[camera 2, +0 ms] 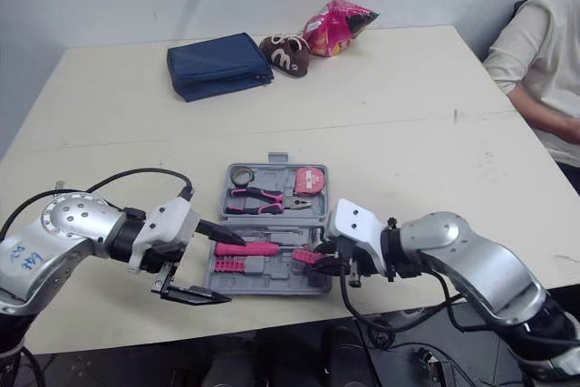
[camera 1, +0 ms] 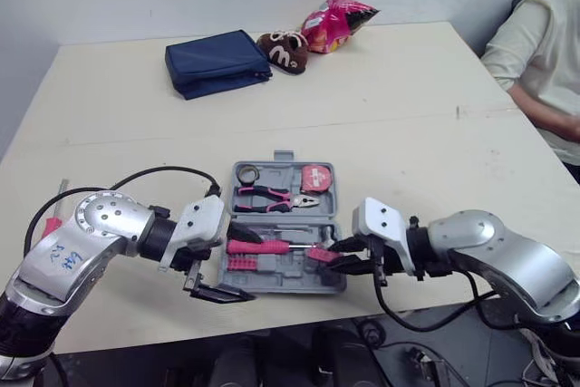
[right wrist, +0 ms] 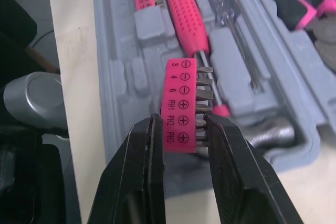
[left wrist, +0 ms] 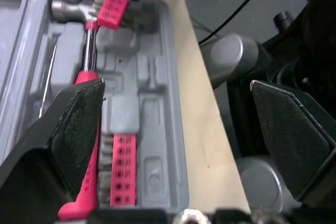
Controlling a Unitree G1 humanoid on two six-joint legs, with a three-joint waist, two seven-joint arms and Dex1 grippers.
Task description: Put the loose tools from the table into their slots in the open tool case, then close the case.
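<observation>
Left gripper point(camera 1: 255, 267): fingers spread wide at the lower-left corner of the tool case; one finger reaches over the case's near half, the other hangs over the tabletop just in front of the case. It holds nothing.

Right gripper point(camera 1: 332, 256): clamped on a pink bit holder point(right wrist: 182, 98), lower centre of the frame, at the right end of the case's near half.

Held bit holder: pinched at its lower end between the two fingers, just above the case and close to the hammer's head; whether it touches the tray I cannot tell.

Tool case point(camera 1: 283, 159): grey, lying open and flat near the table's front edge, centre of the frame, between the two grippers.

Near half of case: a pink-handled hammer point(camera 1: 258, 246) lies in its slot; a second bit holder point(camera 1: 240, 263) sits just in front of it, at the left.

Far half of case: pink-and-black pliers point(camera 1: 272, 197), with a round pink tape measure point(camera 1: 315, 177) behind them at the right.

Red-handled tool point(camera 1: 54, 222): loose on the table at the left edge of the frame, partly hidden by the left arm.

Table point(camera 1: 408, 106): pale tabletop.

Far edge, upper centre: a navy pouch point(camera 1: 217, 62), a brown packet point(camera 1: 284, 50) and a pink snack bag point(camera 1: 333, 23) side by side.

Upper right: a person's light sleeve point(camera 1: 539, 52) at the table's side.
</observation>
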